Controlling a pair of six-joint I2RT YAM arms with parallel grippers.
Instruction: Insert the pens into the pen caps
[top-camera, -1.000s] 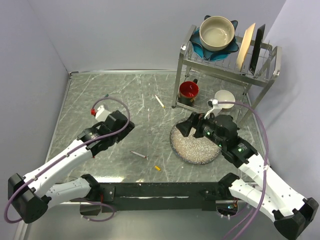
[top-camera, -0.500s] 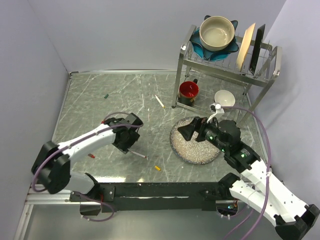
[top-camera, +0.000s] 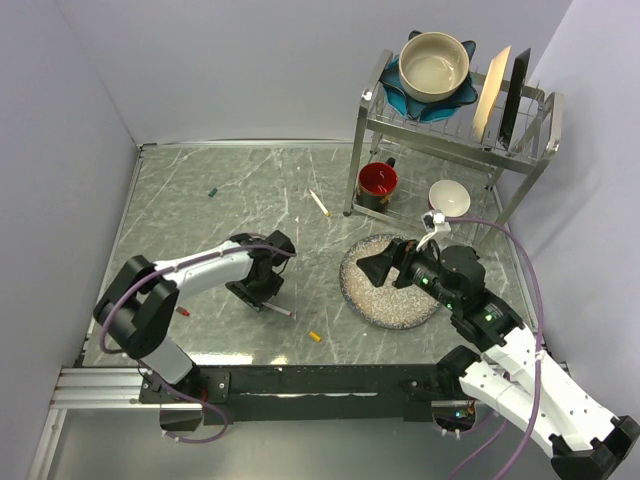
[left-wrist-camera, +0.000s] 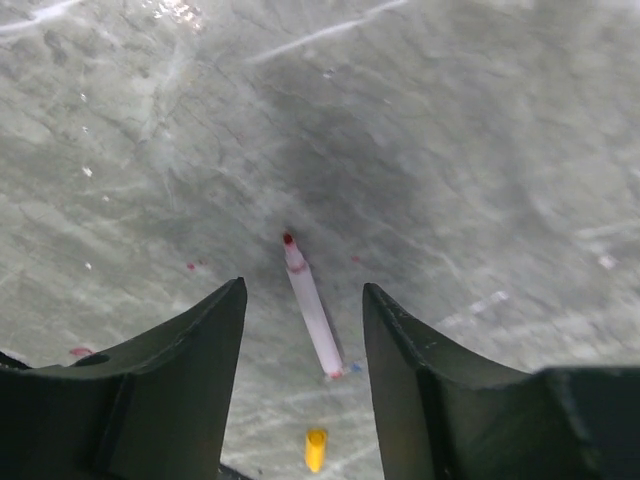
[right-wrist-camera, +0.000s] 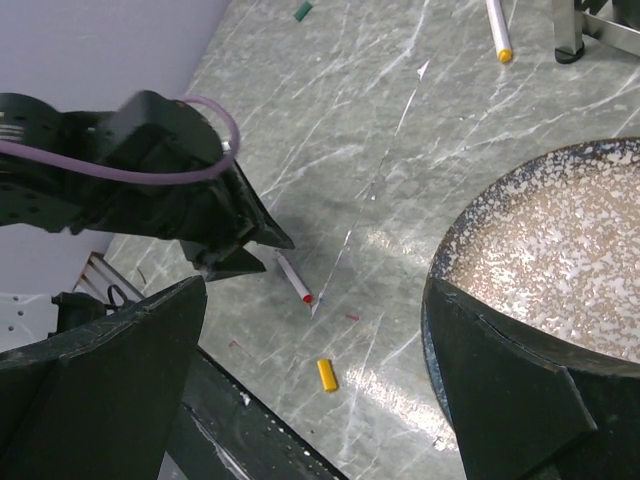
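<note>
A white pen with a red tip (top-camera: 279, 310) lies on the table. My left gripper (top-camera: 264, 291) is open and empty just above it. In the left wrist view the pen (left-wrist-camera: 312, 312) lies between the open fingers (left-wrist-camera: 200, 370). The yellow cap (top-camera: 314, 337) lies nearer the table's front edge; it also shows in the left wrist view (left-wrist-camera: 316, 448). The red cap (top-camera: 183, 313) lies on the near side of the left forearm. The dark green cap (top-camera: 212, 190) lies far back left. A yellow-tipped pen (top-camera: 319, 202) lies near the rack. A third pen is not in view. My right gripper (top-camera: 376, 266) is open and empty over the plate.
A speckled plate (top-camera: 392, 318) lies right of centre. A metal dish rack (top-camera: 455, 120) stands back right with a bowl and plates on top. A red mug (top-camera: 378, 182) and a white bowl (top-camera: 449, 197) sit under it. Walls close the left and back.
My left arm has folded back toward the near edge and its gripper has come over the red-tipped pen. The green cap and red cap are now uncovered. The right gripper has barely shifted.
</note>
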